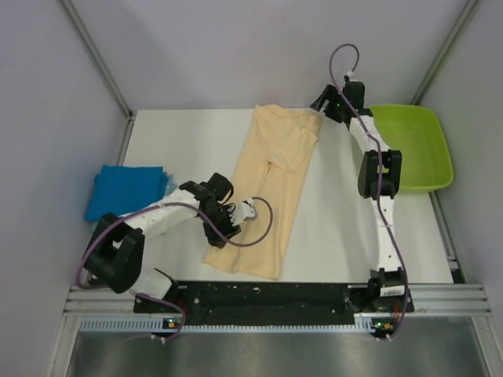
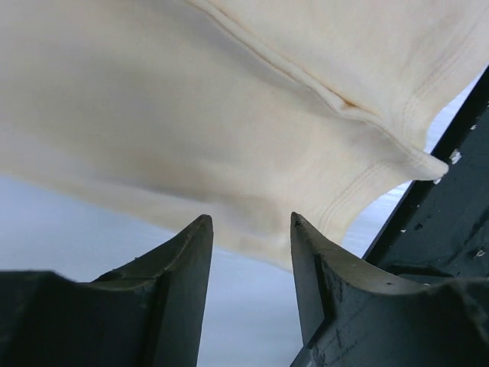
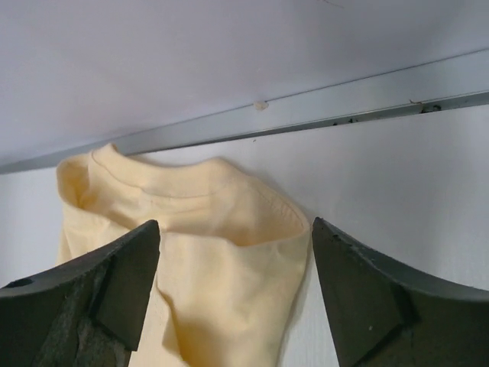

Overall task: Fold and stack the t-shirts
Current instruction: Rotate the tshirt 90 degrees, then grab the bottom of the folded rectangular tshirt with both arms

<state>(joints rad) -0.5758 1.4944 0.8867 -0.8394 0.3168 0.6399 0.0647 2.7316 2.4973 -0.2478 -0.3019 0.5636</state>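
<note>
The peach-cream t-shirt lies folded into a long strip down the middle of the table, collar end at the back. The blue t-shirt sits as a folded square at the left. My left gripper is at the strip's left edge near the front. In the left wrist view it is open with nothing between its fingers, and the hem lies just beyond the tips. My right gripper hovers at the strip's back right corner. It is wide open over the collar end, gripping nothing.
A lime-green tray stands at the back right beside the right arm. The table's back rail runs just behind the collar. The black base rail lies along the near edge, close to the shirt's hem.
</note>
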